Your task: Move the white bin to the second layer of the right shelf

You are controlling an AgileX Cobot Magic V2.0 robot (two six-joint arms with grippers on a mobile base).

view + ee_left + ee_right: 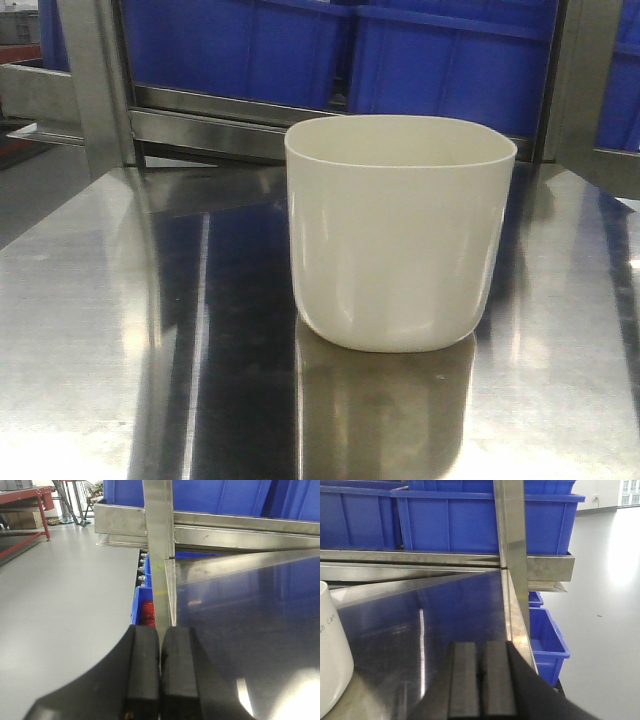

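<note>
white bin [400, 235]: sitting upright and empty on the steel counter [120, 330], mouth up, nothing touching it
blue crates [440, 60]: sitting on the rack level behind the white bin, not what we're after
left end effector [160, 670]: pads pressing flat together and gripping nothing, hanging by a steel post [159, 555]. The white bin isn't showing in its view, so I'm guessing it's well off to the bin's left
right end effector [481, 680]: also pinched closed and empty, hovering to the right of the white bin, which is just peeking in at that view's left edge
right shelf second layer: honestly not managing to pick it out from here
step in hand: looks like holding still before the grab, nothing lifted yet
doing it well: I'd be spreading the pads first, then pinching over the rim, one pad inside and one outside, since those glossy tapering walls are looking slippery. Also keeping it level while lifting
</note>
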